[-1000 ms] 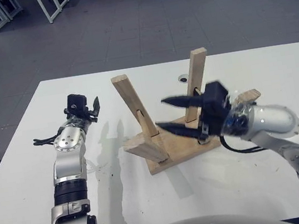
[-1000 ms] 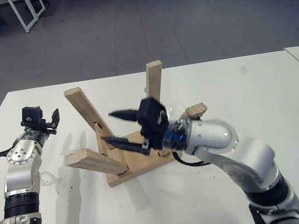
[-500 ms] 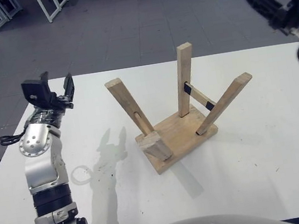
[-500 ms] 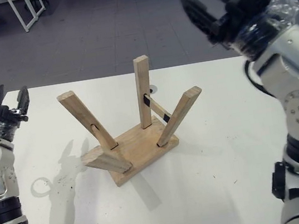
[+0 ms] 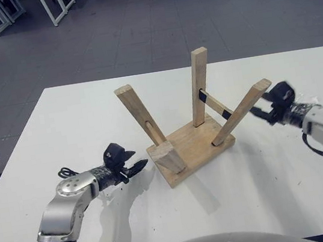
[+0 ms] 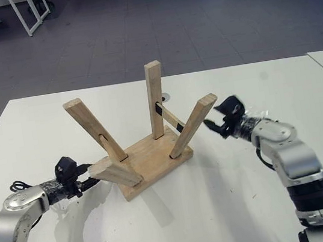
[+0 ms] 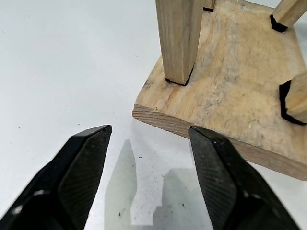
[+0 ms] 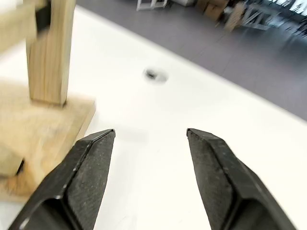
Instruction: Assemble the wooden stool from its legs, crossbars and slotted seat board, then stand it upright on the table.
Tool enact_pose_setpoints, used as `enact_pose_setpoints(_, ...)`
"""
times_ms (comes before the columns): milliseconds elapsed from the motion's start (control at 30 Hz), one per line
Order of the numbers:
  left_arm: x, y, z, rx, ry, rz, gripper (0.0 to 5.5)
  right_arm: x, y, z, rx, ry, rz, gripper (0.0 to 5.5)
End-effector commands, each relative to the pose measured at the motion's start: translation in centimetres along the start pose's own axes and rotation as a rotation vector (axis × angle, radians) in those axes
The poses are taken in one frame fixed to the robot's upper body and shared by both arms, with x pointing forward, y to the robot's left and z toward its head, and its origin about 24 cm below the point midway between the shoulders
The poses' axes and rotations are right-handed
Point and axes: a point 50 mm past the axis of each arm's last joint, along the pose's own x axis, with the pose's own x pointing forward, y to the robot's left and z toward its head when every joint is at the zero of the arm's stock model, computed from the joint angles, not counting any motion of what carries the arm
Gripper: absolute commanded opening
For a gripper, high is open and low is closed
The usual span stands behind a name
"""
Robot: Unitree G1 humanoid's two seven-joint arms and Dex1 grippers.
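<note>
The white bench (image 5: 270,196) carries the stool (image 5: 200,85) upside down at its middle, with the seat board (image 5: 197,146) flat on the surface. The nearest leg (image 5: 168,156) is foreshortened toward the camera, and the crossbar (image 5: 212,102) is partly hidden behind the right-hand leg (image 5: 242,112). The left pincer (image 7: 149,129) is part open and empty, low over the bench just beside the seat board's near left corner. The right pincer (image 8: 151,130) is also part open and holds nothing, near the right-hand leg's upper end; whether it touches cannot be told.

The white table (image 5: 282,194) bears the upturned wooden stool (image 5: 200,85), seat board (image 5: 195,147) down.
</note>
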Motion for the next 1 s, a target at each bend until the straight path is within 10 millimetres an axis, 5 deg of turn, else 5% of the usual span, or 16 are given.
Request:
enact_pose_setpoints(33, 1.2, 0.2, -0.1, 0.01, 0.03, 0.012, 2.98, 1.5, 1.2, -2.2, -0.032, 0.068, 0.056, 2.75)
enact_pose_setpoints(233, 3.1, 0.5, 1.2, 0.02, -0.018, 0.016, 2.98, 2.1, 2.6, -3.6, -0.067, 0.103, 0.141, 2.75)
enact_pose_setpoints(467, 4.7, 1.5, 2.3, 0.032, -0.058, 0.033, 2.98, 1.7, 5.0, -2.5, -0.109, 0.052, 0.25, 2.75)
enact_pose_setpoints(667, 4.9, 2.8, 2.3, 0.043, -0.065, 0.077, 2.98, 1.0, 4.8, -2.1, -0.127, 0.072, 0.229, 2.75)
enact_pose_setpoints(867, 3.2, 5.0, 3.1, 0.089, -0.122, 0.134, 2.98, -1.1, 2.8, -0.7, -0.14, 0.056, 0.202, 2.75)
enact_pose_setpoints(1000, -0.1, 7.7, 3.5, 0.194, -0.16, 0.137, 2.98, -3.3, 1.2, 1.2, -0.175, 0.037, 0.242, 2.75)
